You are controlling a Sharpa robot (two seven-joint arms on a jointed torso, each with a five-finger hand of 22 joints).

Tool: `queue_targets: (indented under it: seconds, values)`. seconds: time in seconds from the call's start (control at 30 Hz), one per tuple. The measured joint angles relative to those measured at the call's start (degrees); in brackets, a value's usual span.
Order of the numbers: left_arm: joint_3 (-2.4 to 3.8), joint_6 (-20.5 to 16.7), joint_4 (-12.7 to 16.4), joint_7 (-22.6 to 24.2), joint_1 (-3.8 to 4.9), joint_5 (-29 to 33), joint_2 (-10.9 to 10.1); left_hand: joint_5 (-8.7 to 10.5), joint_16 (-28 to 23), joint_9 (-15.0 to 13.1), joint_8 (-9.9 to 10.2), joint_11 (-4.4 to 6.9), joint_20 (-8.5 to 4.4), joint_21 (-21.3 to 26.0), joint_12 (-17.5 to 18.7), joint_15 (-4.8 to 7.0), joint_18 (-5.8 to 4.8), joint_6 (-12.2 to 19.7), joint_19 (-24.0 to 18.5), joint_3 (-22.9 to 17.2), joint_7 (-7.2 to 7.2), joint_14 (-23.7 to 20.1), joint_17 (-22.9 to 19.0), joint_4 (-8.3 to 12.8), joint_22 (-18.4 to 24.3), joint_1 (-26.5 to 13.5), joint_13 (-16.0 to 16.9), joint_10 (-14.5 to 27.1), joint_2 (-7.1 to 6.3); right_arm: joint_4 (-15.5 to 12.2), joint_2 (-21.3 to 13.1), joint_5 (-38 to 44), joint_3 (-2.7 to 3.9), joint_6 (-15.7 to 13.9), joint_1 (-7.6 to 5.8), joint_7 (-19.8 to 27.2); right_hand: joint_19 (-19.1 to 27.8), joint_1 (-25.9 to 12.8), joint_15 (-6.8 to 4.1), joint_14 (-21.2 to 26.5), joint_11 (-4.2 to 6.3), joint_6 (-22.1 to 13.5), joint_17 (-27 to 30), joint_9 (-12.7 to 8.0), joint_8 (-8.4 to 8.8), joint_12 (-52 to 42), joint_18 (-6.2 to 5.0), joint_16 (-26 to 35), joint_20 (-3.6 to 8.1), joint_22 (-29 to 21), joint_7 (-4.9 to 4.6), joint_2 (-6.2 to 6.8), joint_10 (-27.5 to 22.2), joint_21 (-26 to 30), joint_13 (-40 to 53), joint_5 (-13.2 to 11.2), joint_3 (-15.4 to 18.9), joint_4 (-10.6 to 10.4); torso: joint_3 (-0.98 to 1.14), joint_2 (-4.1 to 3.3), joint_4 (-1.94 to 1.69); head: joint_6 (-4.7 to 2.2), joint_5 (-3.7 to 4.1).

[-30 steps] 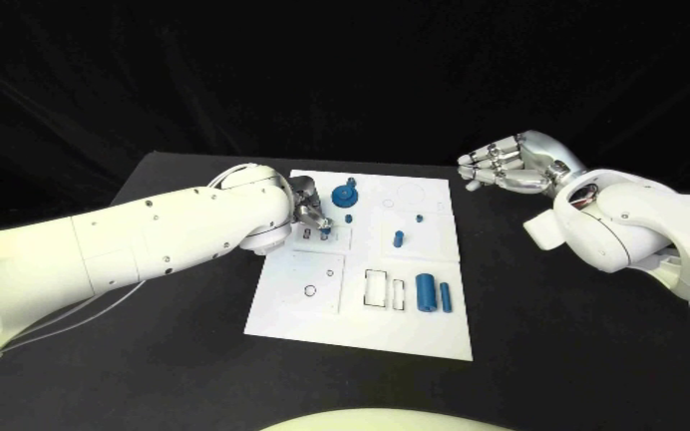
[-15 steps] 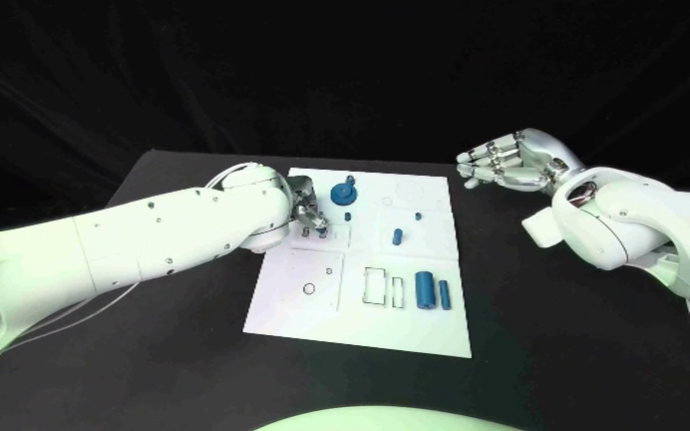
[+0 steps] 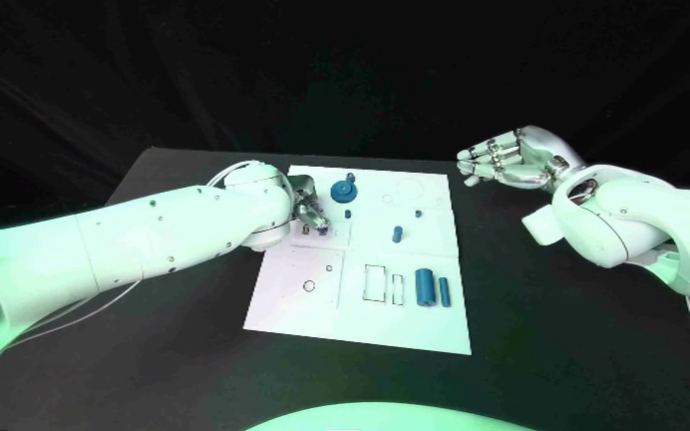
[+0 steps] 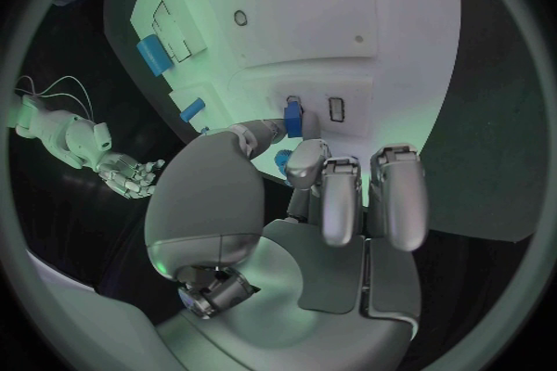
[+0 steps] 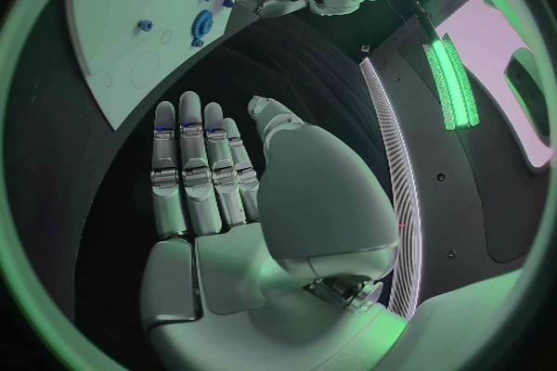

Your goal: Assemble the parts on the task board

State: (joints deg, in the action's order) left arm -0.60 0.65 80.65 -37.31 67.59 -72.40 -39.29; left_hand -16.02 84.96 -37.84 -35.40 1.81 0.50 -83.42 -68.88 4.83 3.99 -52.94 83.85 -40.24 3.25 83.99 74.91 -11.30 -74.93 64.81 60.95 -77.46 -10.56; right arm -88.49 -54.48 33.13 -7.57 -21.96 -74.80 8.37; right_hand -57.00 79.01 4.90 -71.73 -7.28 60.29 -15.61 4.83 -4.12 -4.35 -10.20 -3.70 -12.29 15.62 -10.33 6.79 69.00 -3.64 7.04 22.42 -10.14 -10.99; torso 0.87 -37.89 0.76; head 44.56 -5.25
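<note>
The left robot hand pinches a small blue rectangular peg over the white task board; it next needs lowering squarely into its slot. The right robot hand hangs released.

— Where did the task board lie?
— Between the hands, on the table; the left hand sat over its left edge, the right hand off its right side, well apart.
— And the parts?
— A small peg stood at the left hand's fingertips, the gear just beyond them. The large cylinder and thin cylinder lay side by side nearer the robot, rightward.
</note>
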Motion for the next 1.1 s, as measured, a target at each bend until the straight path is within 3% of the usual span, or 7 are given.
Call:
queue_targets:
  seconds: [0.97,1.1]
  values:
    - [0.02,1.35,0.12,0.05,-0.19,-0.04,-0.16,0.19,0.00,-0.40,-0.15,0.21,0.00,-0.23,-0.35,0.00,-0.01,-0.01,0.00,-0.09,0.00,0.00,-0.01,0.10,0.02,-0.84,0.29,-0.21,-0.03,0.03,0.13,-0.26,0.00,0.09,0.09,0.02,0.00,-0.22,0.00,0.00,0.00,0.21,0.11,0.00,0.00,0.00,0.00,0.00,0.00,-0.16,-0.21,-0.22,0.00,0.00,-0.05,0.22,-0.16,-0.16,0.04,-0.02,0.04,0.17,-0.16]
    - [0.01,1.39,0.06,0.05,-0.20,0.01,-0.15,0.89,0.00,-0.86,-0.53,0.62,0.00,-0.23,-0.63,0.42,0.00,-0.16,0.00,-1.91,-0.66,0.00,-0.01,2.91,0.02,-2.69,0.65,-0.63,-1.00,0.02,0.13,-0.28,0.00,0.09,0.10,0.02,0.00,-0.22,0.00,0.00,0.00,0.21,0.10,0.00,0.00,0.00,0.00,0.00,0.00,-0.24,-0.21,-0.22,0.00,0.00,-0.05,0.22,-0.16,-0.16,0.04,-0.02,0.04,0.29,-0.08]
